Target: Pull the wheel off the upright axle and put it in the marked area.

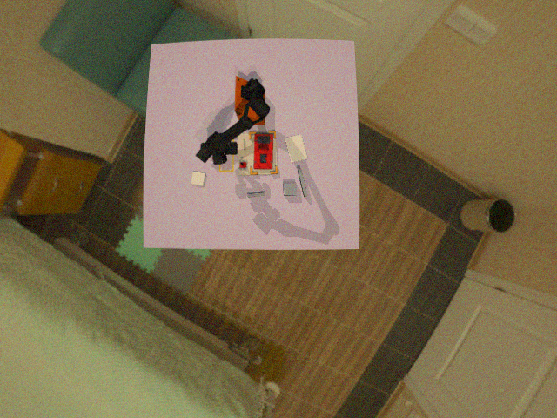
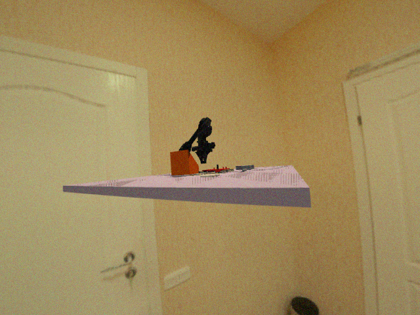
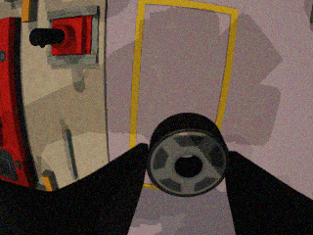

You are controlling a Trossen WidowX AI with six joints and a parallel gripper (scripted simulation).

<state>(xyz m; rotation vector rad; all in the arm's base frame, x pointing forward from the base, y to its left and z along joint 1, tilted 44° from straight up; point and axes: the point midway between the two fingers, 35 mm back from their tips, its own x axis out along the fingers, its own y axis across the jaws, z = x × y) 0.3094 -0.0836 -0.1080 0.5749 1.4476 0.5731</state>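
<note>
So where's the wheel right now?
In the wrist view the wheel sits clamped in the claw, off the axle, over the near edge of the yellow marked area.

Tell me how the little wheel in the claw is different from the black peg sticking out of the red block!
The wheel is round, grey and dark-rimmed with a hole in its middle; the axle is a thin, solid black rod. The wheel is pinched between the gripper fingers, over the near edge of the yellow-outlined area; the axle is fixed in its red block on the board, bare. Both are small and dark.
</note>
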